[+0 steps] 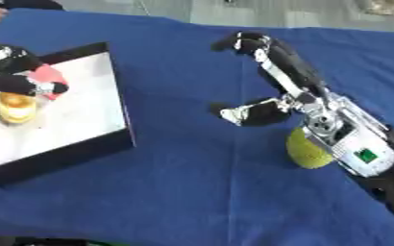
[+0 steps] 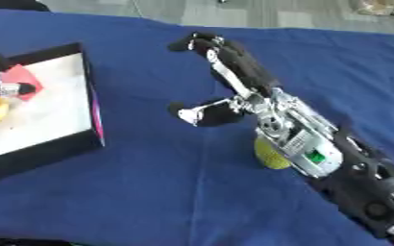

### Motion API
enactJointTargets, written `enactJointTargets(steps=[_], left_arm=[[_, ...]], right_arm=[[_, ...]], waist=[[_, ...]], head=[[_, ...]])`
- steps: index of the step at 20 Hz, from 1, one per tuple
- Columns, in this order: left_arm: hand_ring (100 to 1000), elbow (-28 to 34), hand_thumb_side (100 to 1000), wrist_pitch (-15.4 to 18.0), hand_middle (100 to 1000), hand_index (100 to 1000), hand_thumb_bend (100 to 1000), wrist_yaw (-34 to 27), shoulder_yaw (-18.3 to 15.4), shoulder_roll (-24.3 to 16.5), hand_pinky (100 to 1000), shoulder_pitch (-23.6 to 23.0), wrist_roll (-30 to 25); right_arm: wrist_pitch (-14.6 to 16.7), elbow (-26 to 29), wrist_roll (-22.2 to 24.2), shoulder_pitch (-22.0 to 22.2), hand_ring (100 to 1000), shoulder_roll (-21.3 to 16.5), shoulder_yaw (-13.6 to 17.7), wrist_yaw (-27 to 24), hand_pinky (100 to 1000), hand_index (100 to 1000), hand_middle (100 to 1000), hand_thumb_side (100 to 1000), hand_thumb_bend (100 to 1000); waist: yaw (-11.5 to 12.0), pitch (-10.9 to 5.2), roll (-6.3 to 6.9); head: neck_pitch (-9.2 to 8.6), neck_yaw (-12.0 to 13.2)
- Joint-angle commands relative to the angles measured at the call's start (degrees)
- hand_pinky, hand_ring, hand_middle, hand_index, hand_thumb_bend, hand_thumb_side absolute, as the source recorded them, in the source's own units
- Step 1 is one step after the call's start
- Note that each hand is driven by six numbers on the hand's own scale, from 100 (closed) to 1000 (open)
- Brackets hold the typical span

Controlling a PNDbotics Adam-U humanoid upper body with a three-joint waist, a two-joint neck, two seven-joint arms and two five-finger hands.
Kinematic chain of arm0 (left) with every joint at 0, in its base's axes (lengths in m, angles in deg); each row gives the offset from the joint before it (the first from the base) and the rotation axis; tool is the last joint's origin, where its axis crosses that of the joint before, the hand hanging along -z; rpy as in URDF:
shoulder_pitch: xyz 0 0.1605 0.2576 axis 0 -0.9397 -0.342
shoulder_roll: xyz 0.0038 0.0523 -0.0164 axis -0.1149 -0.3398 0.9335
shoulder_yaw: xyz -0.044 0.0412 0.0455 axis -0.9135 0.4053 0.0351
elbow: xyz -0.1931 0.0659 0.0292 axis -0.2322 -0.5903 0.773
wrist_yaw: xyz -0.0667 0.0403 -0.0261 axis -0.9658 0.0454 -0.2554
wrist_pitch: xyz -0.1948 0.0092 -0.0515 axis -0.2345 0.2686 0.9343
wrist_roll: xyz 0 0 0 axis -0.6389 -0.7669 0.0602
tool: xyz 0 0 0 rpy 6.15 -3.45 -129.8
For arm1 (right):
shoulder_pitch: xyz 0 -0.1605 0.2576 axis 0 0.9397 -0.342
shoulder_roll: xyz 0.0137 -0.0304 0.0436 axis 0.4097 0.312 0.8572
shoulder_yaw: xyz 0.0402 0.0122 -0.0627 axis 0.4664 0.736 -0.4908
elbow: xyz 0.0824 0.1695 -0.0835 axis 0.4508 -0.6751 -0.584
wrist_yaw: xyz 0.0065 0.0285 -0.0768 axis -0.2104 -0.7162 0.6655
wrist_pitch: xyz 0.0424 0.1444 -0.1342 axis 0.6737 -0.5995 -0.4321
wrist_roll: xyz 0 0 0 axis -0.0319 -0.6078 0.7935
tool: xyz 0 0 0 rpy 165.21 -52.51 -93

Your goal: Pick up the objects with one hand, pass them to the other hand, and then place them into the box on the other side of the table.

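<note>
Right hand hangs spread and empty over blue cloth; round yellow-green fruit sits beneath its wrist (half hidden, not touching); a careless sweep could roll it away.

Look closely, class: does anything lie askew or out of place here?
The box sits askew on the blue cloth. A yellow-green fruit lies loose beneath the right hand's wrist, unheld; the left hand works over the box.

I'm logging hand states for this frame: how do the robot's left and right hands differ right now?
The left hand is inside the box, fingers open over a pink object; the right hand is over the blue cloth, fingers extended, holding nothing. The left hand sits beside a yellow round item; the right hand's wrist passes over a yellow-green fruit. Both are black with silver.
</note>
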Motion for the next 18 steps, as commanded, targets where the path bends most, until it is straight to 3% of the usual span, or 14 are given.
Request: enactJointTargets(steps=[1,3,4,6,7,8,13,18], left_arm=[[906,2.3,486,0.0,672,778,504,-0.8,-1.2,-1.9,954,0.9,1.4],[887,4.2,559,-0.6,651,777,354,-2.8,-1.8,-2.1,946,0.9,2.5],[887,5.3,559,-1.0,651,777,354,-3.9,-2.0,-2.2,946,0.9,3.0],[883,7.7,705,-1.9,663,770,189,-6.4,-3.1,-2.5,952,0.8,4.1],[881,8.8,669,-2.4,661,770,170,-7.7,-3.6,-2.7,952,0.7,4.6],[874,9.9,716,-2.8,645,759,100,-9.6,-4.3,-2.8,949,0.5,4.8],[883,14.2,704,-3.6,630,746,100,-19.3,-7.1,-4.3,958,-1.2,6.5],[891,16.8,719,-3.3,626,727,100,-22.7,-8.4,-5.7,966,-3.6,10.1]], right_arm=[[0.2,0.5,0.0,-0.6,841,-1.0,0.5,0.4,781,821,745,145,509],[0.2,1.1,-0.1,-0.4,841,-1.5,0.7,0.2,783,822,747,140,514],[0.1,1.7,0.0,-0.3,841,-1.9,0.9,-0.1,783,822,747,140,514],[-0.3,2.7,0.7,-0.1,844,-2.8,1.3,-1.1,783,823,748,177,479],[-0.4,2.8,1.2,-0.1,845,-3.3,1.6,-1.9,784,823,749,155,504],[-0.4,2.9,1.8,-0.1,849,-3.9,1.9,-2.6,786,824,751,170,488],[-1.8,3.0,6.4,0.2,858,-7.0,4.0,-8.1,791,826,765,204,476],[-1.3,3.0,10.6,1.0,856,-10.3,6.4,-8.6,802,825,770,234,502]], waist=[[-0.1,-1.19,-0.41],[-0.1,-1.34,-0.46],[-0.2,-1.42,-0.49],[-0.3,-1.69,-0.59],[-0.4,-1.82,-0.63],[-0.5,-1.95,-0.66],[-1.1,-2.72,-0.91],[-2.1,-3.47,-1.45]], head=[[0.32,-1.0],[0.32,-2.1],[0.32,-2.5],[0.32,-3.6],[0.32,-4.2],[0.32,-4.8],[0.32,-6.7],[0.32,-7.2]])
